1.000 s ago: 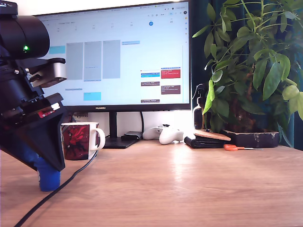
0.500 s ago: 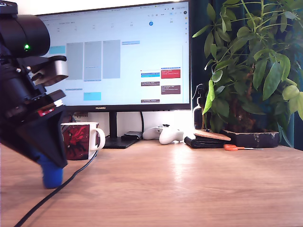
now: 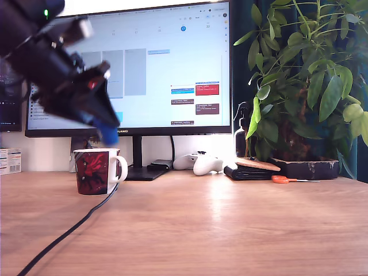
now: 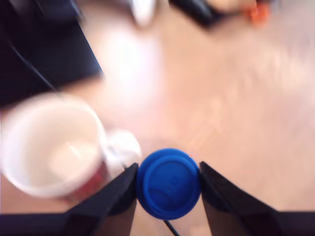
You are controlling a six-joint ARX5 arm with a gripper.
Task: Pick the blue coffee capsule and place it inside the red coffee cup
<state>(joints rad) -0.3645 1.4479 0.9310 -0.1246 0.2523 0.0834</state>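
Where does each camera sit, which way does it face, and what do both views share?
Exterior view: low at desk level, facing the monitor; shows the blurred arm and gripper.
Wrist view: on the wrist, looking down between the fingers at the desk.
Shared: the blue coffee capsule held in the gripper, and the red coffee cup.

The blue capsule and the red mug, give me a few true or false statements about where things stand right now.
1. The blue coffee capsule is held between the gripper fingers. True.
2. The capsule already sits inside the red coffee cup. False: it hangs in the air above the cup, near the handle side.
3. The cup stands upright on the wooden desk. True.
4. The cup holds coffee. False: the wrist view shows a white, empty inside.
5. A black cable runs across the desk near the cup. True.
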